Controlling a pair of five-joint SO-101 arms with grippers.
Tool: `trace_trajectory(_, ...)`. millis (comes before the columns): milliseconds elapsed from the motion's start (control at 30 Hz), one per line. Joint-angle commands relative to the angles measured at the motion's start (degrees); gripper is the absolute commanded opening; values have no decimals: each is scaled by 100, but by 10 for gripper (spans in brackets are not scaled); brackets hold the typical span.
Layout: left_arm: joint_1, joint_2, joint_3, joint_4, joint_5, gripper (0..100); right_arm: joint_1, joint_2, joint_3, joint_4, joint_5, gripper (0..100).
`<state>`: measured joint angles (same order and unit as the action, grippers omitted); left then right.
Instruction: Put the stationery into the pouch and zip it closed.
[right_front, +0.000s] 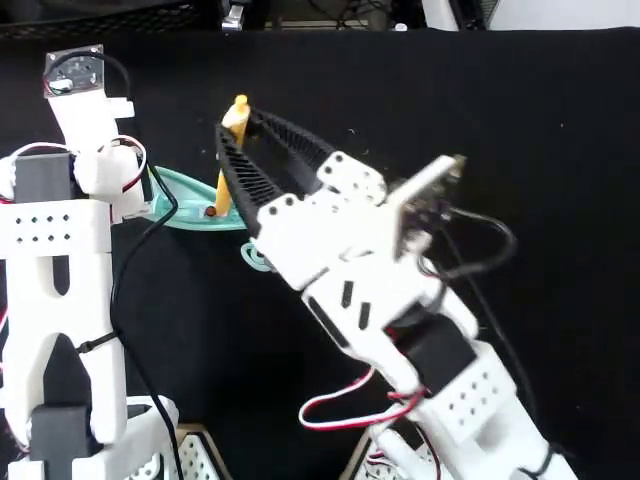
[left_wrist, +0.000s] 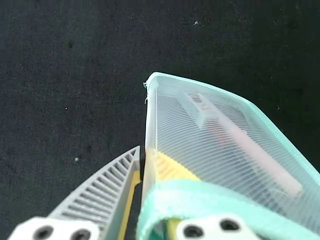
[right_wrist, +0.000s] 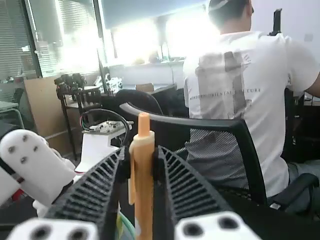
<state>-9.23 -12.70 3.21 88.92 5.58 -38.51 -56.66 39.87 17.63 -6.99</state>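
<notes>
The left claw (left_wrist: 145, 170) held the pouch (left_wrist: 215, 145) steady so the right claw (right_wrist: 143, 152), squeezing the pen (right_wrist: 144, 175), could drop it in.

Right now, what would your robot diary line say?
right end effector: shut on pen, upright | pen tip: at pouch | left end effector: holding pouch

The pouch (left_wrist: 180, 130) is showing clear ribbed plastic with mint edging; the pen (right_wrist: 144, 150) is showing orange-yellow; the table (right_front: 520, 100) is showing black.
</notes>
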Motion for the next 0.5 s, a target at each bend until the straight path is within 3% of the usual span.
trace_trajectory(0,-13,53,418,158,-53,30,97,40,4,-132,-44,14)
trace_trajectory(467,-4,53,426,167,-229,30,44,-4,-136,-589,-44,14)
